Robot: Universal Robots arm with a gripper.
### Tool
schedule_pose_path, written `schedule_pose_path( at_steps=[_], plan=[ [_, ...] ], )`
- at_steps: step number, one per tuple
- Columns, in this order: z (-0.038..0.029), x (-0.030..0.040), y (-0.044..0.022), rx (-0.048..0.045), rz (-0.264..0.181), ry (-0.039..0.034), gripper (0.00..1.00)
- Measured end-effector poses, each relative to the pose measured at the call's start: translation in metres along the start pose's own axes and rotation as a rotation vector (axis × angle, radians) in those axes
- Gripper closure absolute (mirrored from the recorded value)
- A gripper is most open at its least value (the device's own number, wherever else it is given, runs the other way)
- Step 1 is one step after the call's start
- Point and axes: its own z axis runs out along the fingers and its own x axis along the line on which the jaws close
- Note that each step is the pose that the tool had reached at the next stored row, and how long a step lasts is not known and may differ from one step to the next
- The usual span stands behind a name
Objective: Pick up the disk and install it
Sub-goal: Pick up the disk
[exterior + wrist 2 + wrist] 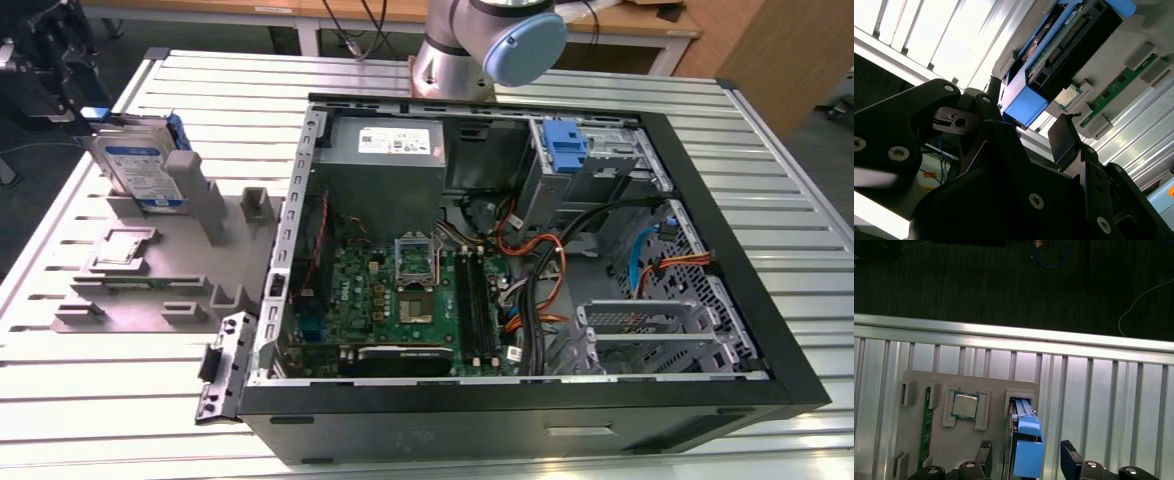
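Gripper point(1025, 446) spread wide, hovering over the disk point(1028, 428).

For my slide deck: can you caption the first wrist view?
Open gripper straddles the disk, standing on edge in its grey holder beside a processor chip.

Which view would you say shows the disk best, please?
The exterior view: the disk stands upright in the grey holder, with its labelled face towards the camera. The first wrist view has the disk edge-on, mostly blue rail. The second wrist view catches one end of the disk and the rail.
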Motion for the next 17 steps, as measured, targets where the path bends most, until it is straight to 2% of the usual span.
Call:
schedule_pose_path(
  at_steps=[7,10,17],
  plan=[
    [0.0,0.0,0.0001,0.0,0.0,0.0,0.35],
    [0.0002,0.0,0.0002,0.0002,0.041,0.0,0.35],
    [0.0002,0.0,0.0001,0.0004,0.043,0.0,0.35]
  ],
)
